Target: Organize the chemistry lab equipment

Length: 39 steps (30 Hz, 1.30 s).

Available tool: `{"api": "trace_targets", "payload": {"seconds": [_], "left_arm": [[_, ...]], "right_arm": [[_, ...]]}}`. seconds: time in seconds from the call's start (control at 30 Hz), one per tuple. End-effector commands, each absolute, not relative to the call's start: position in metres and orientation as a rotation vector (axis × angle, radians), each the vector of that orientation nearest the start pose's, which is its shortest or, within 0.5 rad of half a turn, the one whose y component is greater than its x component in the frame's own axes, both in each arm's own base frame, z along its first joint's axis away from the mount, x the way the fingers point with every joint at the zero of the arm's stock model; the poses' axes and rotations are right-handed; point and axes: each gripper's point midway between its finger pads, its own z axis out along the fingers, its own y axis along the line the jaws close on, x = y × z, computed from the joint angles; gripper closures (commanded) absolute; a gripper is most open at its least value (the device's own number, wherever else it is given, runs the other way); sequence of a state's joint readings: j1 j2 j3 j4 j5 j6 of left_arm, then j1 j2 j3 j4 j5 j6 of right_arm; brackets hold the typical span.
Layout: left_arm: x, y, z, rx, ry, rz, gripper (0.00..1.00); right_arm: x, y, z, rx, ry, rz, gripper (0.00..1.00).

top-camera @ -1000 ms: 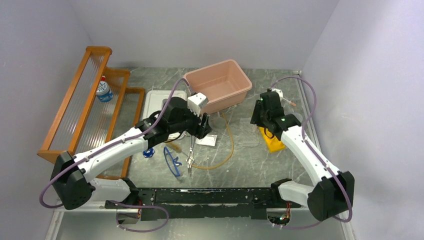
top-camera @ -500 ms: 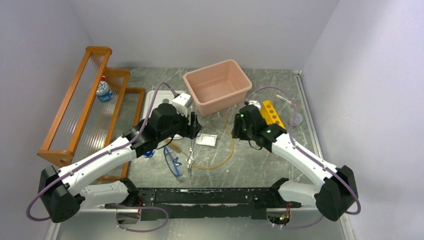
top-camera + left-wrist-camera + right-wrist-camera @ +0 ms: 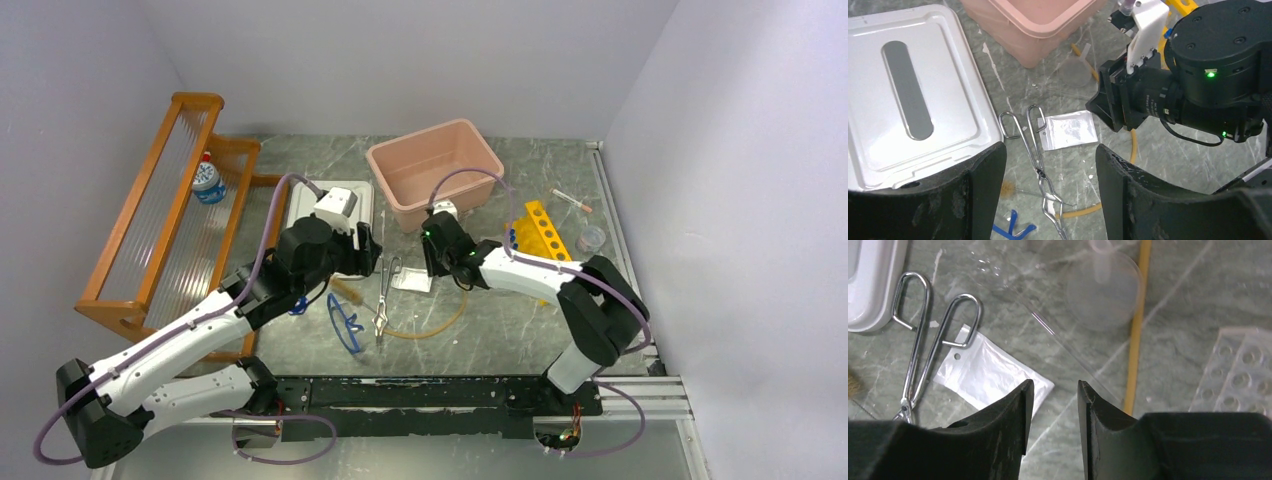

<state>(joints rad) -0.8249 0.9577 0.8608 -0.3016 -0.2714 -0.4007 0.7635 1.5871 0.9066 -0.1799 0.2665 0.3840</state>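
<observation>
Metal forceps (image 3: pixel 383 293) lie on the table beside a white packet (image 3: pixel 412 280), with blue-framed safety glasses (image 3: pixel 345 322) and a tan rubber tube (image 3: pixel 443 312) near them. My left gripper (image 3: pixel 366 256) hovers open above the forceps (image 3: pixel 1034 148); nothing is between its fingers (image 3: pixel 984 186). My right gripper (image 3: pixel 432 254) hangs just right of the packet (image 3: pixel 985 376), its jaws a narrow gap apart with only bare table between them. In the right wrist view a clear funnel (image 3: pixel 1105 290) and the tan tube (image 3: pixel 1137 325) lie just beyond that gripper (image 3: pixel 1054 386).
A pink bin (image 3: pixel 435 170) stands behind both grippers and a white tray (image 3: pixel 330 205) at the left. The orange shelf (image 3: pixel 170 215) holds a small bottle (image 3: pixel 208 180). A yellow rack (image 3: pixel 545 232), a small tube (image 3: pixel 570 199) and a clear dish (image 3: pixel 592 238) lie at the right.
My right arm has swung left from the yellow rack to the packet and its jaws have narrowed. My left arm has drawn back left toward the tray, still open.
</observation>
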Motion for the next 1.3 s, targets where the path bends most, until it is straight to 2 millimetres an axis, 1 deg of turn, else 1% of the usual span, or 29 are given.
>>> {"api": "trace_targets", "payload": {"seconds": [0.0, 0.1, 0.2, 0.3, 0.47, 0.67, 0.83, 0.97, 1.07, 1.2, 1.27], "left_arm": [[0.249, -0.205, 0.252, 0.179, 1.944, -0.494, 0.3], [0.249, -0.2, 0.256, 0.172, 1.934, -0.483, 0.29], [0.249, -0.199, 0.258, 0.176, 1.934, -0.47, 0.27], [0.25, -0.199, 0.257, 0.178, 1.938, -0.468, 0.27], [0.25, -0.201, 0.256, 0.183, 1.941, -0.468, 0.27], [0.252, -0.201, 0.256, 0.186, 1.942, -0.459, 0.27], [0.252, -0.203, 0.254, 0.187, 1.948, -0.464, 0.26], [0.253, -0.206, 0.254, 0.19, 1.949, -0.473, 0.26], [0.253, -0.207, 0.254, 0.197, 1.952, -0.477, 0.26], [0.251, -0.208, 0.259, 0.201, 1.947, -0.489, 0.26], [0.25, -0.206, 0.261, 0.194, 1.942, -0.493, 0.26]], "right_arm": [[0.325, 0.27, 0.069, -0.491, 2.247, 0.233, 0.59], [0.336, 0.274, 0.059, -0.563, 2.217, 0.185, 0.6], [0.338, 0.283, 0.049, -0.672, 2.213, 0.179, 0.64], [0.342, 0.294, 0.047, -0.723, 2.169, 0.211, 0.65], [0.341, 0.296, 0.036, -0.782, 2.161, 0.214, 0.66], [0.341, 0.291, 0.023, -0.865, 2.149, 0.163, 0.66], [0.341, 0.29, 0.018, -0.903, 2.149, 0.143, 0.65], [0.339, 0.294, 0.017, -0.956, 2.136, 0.16, 0.71], [0.33, 0.302, 0.012, -1.079, 2.132, 0.203, 0.75], [0.327, 0.306, 0.009, -1.147, 2.118, 0.171, 0.75], [0.327, 0.307, 0.008, -1.157, 2.112, 0.164, 0.73]]}}
